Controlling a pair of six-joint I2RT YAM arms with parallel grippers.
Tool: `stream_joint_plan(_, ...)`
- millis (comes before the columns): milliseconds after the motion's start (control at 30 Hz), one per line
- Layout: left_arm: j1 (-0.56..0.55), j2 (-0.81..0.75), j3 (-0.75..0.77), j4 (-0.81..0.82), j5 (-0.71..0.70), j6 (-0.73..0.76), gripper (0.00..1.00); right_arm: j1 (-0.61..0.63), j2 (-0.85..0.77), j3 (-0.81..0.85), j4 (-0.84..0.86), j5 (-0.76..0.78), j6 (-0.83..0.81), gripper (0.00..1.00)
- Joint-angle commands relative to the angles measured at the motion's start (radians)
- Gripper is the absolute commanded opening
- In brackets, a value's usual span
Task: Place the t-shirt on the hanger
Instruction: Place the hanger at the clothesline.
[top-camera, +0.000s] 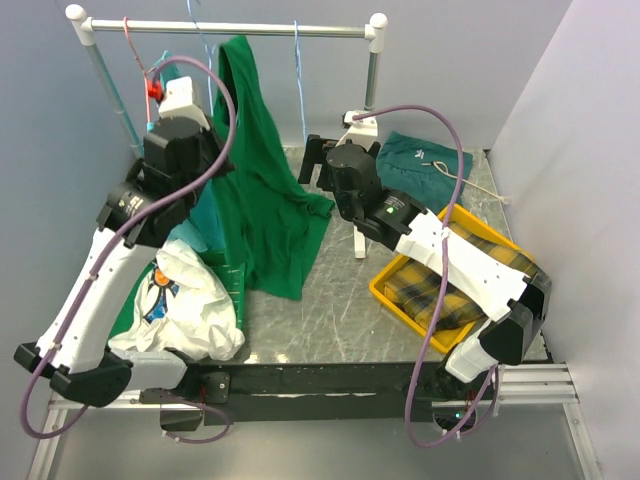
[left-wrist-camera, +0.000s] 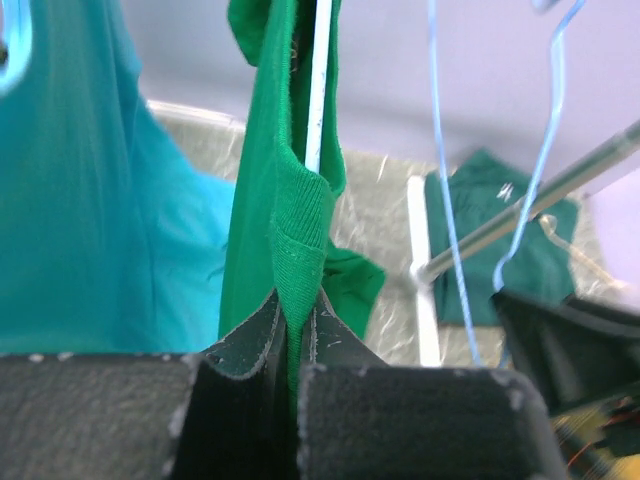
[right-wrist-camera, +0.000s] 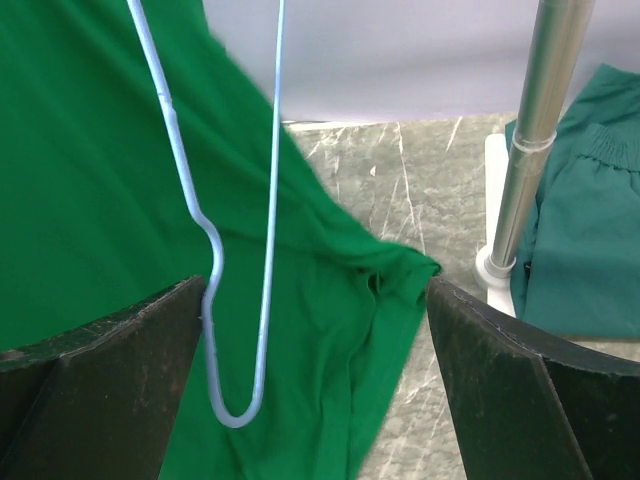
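Fabric of t-shirt (left-wrist-camera: 280, 180) sits pinched in left hand (left-wrist-camera: 297, 312); right hand (right-wrist-camera: 315, 290), wide open and empty, should centre on hanger (right-wrist-camera: 214, 262) wire before closing.

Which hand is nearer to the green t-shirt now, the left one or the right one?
Left. The left hand is shut on a fold of the green t-shirt; the right hand is open and faces it without touching.

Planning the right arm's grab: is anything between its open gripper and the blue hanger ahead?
Nothing visible. The hanger hangs free just ahead of the right gripper, in line with its open jaws; the t-shirt hangs behind the wire, not in front.
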Motion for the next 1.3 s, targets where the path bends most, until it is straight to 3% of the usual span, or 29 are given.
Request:
stream_joint_plan(0, 0.031, 0.045, 0.162, 0.061, 0.074, 0.04, 0.01, -0.011, -0.05, -0.002, 0.011, -0.001, 0.007, 0.98)
stream_joint_plan(367, 0.111, 0.141, 0.29, 0.018, 0.2, 0.043, 0.01, -0.011, -0.067, -0.022, 0.019, -0.016, 0.021, 0.98)
stream_joint_plan(633, 0.18, 0.115, 0.183, 0.047, 0.249, 0.044, 0.01, -0.011, -0.076, -0.03, 0.017, -0.027, 0.023, 0.98)
stream_joint_plan(867, 0.264, 0.102, 0.051, 0.097, 0.375, 0.072, 0.01, -0.011, -0.092, -0.051, 0.024, -0.041, 0.029, 0.98)
stream_joint_plan(1033, 0.28, 0.103, 0.043, 0.084, 0.407, 0.09, 0.01, -0.011, -0.102, -0.054, 0.01, -0.059, 0.03, 0.98)
stream_joint_plan(1133, 0.281, 0.097, 0.074, 0.055, 0.394, 0.096, 0.15, -0.01, -0.119, -0.06, 0.004, -0.074, 0.029, 0.98)
stream_joint_plan(1167, 0.281, 0.091, 0.081, 0.052, 0.392, 0.096, 0.36, -0.01, -0.127, -0.062, 0.002, -0.09, 0.029, 0.98)
stream_joint_plan(1233, 0.281, 0.07, 0.091, 0.047, 0.392, 0.096, 0.47, -0.011, -0.142, -0.059, -0.001, -0.11, 0.027, 0.99)
stream_joint_plan(1267, 0.281, 0.063, 0.103, 0.042, 0.395, 0.099, 0.57, -0.01, -0.145, -0.053, -0.012, -0.14, 0.026, 0.99)
